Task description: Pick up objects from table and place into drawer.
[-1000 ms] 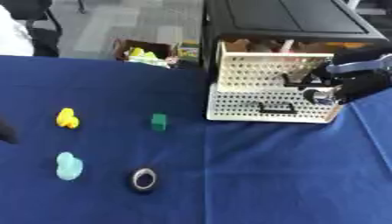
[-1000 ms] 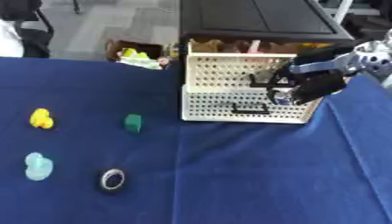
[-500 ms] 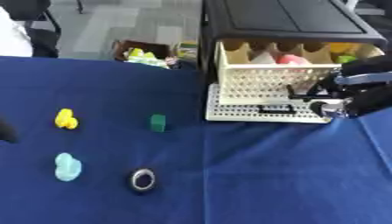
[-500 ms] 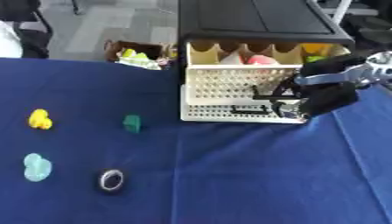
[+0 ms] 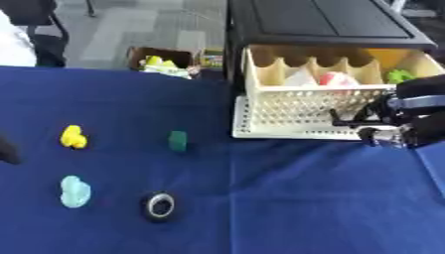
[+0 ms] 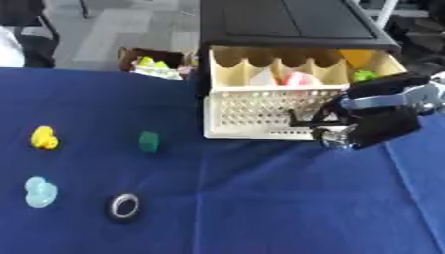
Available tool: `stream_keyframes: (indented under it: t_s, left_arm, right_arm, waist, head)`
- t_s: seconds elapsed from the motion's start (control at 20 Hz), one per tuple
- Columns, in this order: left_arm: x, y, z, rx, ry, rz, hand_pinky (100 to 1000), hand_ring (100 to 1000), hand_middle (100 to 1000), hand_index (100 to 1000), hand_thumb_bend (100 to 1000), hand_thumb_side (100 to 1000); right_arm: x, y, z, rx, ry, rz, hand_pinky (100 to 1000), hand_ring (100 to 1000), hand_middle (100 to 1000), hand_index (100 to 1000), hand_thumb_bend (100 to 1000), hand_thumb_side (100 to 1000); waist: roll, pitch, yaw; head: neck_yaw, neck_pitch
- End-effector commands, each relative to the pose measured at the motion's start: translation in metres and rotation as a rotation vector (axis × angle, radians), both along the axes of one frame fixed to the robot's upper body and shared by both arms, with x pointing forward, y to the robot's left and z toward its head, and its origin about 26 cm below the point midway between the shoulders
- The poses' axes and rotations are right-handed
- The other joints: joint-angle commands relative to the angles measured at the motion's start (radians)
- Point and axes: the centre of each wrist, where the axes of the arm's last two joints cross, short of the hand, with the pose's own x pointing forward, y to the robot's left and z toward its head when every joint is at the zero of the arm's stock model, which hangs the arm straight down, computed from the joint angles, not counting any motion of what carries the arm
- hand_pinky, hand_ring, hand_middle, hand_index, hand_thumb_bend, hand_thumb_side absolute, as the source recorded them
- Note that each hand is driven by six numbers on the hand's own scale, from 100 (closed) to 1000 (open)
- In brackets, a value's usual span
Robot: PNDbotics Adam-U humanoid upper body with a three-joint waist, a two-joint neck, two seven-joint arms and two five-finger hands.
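The cream perforated drawer (image 5: 300,111) stands pulled out of the black cabinet (image 5: 322,22). A pink and white thing (image 5: 334,79), a green thing (image 5: 398,76) and a yellow thing lie inside it. My right hand (image 6: 374,124) is at the drawer's front right, its fingers (image 6: 330,116) curled round the black handle. On the blue table (image 5: 287,198) lie a yellow toy (image 5: 73,137), a green block (image 5: 178,140), a light blue piece (image 5: 75,191) and a black and silver ring (image 5: 160,205). A dark bit of my left hand (image 5: 5,150) shows at the left edge.
A cardboard box (image 5: 161,62) holding yellow-green items sits on the floor beyond the table's far edge, left of the cabinet. Blue cloth stretches between the loose objects on the left and the drawer on the right.
The drawer has come further out, showing its inside and contents. My right hand has moved toward me along with the drawer's front. The loose objects have stayed put.
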Motion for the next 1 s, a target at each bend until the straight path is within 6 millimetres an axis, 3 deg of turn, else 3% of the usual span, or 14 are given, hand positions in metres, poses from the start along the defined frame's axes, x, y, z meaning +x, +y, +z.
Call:
stream_keyframes:
  t_s: [0.05,0.65,1.0]
  left_arm:
    - [-0.002,-0.001,0.008,0.015,-0.031,-0.005,549,583,564,678,138,1000]
    - [-0.002,-0.002,0.008,0.015,-0.026,-0.007,550,584,565,677,139,1000]
    - [-0.002,-0.001,0.007,0.015,-0.022,-0.006,551,584,565,677,139,1000]
  right_arm:
    - [-0.014,0.001,0.010,-0.016,-0.022,0.002,320,353,162,881,100,1000]
    - [-0.023,0.003,0.005,0.013,0.019,-0.005,321,354,161,904,100,1000]
    - [-0.011,0.008,0.008,0.032,0.008,-0.008,314,347,153,914,100,1000]
  waist:
    - [0.001,-0.016,0.001]
    - [0.003,-0.012,0.003]
    - [0.003,-0.015,0.001]
  head:
    - [-0.003,-0.012]
    - [-0.008,-0.013]
    - [-0.006,-0.009]
